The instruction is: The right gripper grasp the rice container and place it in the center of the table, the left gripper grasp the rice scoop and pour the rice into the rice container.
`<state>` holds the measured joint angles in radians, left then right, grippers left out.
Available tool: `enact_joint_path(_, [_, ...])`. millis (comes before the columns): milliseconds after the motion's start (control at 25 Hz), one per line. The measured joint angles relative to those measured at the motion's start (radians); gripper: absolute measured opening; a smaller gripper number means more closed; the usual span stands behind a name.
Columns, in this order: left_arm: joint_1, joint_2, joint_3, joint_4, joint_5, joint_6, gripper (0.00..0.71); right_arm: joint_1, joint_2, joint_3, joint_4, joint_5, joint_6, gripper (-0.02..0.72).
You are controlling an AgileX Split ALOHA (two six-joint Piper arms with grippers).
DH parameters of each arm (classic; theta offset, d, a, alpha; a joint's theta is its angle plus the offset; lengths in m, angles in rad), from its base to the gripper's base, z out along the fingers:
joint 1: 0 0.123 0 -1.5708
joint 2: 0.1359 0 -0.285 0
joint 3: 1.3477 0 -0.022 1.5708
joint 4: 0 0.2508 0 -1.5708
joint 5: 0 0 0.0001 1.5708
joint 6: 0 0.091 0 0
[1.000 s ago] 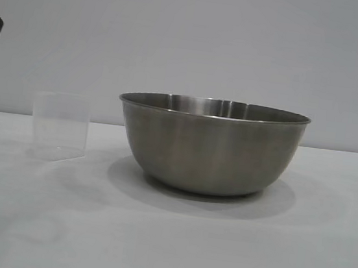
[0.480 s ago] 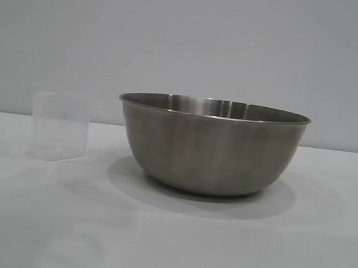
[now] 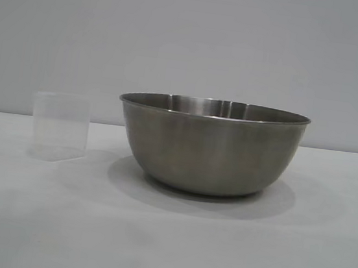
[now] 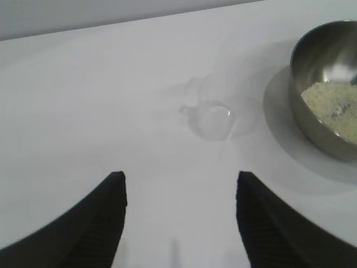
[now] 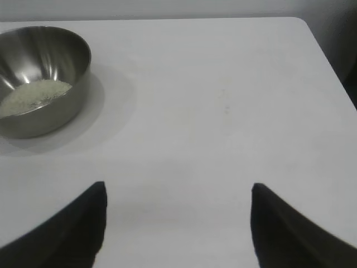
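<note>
Left end effector [image 4: 179, 209]: fingers spread, empty, above bench [image 3: 165, 250] | Right end effector [image 5: 177, 220]: fingers spread, empty | Rice scoop [image 3: 60, 126]: upright on bench, beside rice container [image 3: 210, 147] | Rice [image 5: 33, 96]: heaped inside container.

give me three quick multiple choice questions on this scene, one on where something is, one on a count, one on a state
1. Where is the rice?
A. in the rice container
B. in the rice scoop
C. spilled on the table

2. How many vessels stand on the table?
A. one
B. two
C. three

3. How is the left gripper?
A. shut on the scoop
B. shut on the bowl rim
C. open, holding nothing

Answers:
1. A, both wrist views show grains heaped inside the steel bowl.
2. B, only bowl and clear cup appear.
3. C, its fingers are spread apart over bare table, short of the scoop.
</note>
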<state>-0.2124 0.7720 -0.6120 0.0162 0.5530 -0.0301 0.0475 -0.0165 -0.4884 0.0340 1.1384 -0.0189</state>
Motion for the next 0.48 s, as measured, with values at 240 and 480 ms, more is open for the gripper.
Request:
enact_joint_path(240, [0.0,-0.158,-0.011,-0.023,0.196,0.024,0.377,0.0,0.0,0.0,0.0,0.0,0.0,0.465])
enact_joint_path(480, [0.0,-0.361,-0.012,-0.025,0.364,0.027,0.377,0.0,0.0,0.0,0.0,0.0,0.0,0.465])
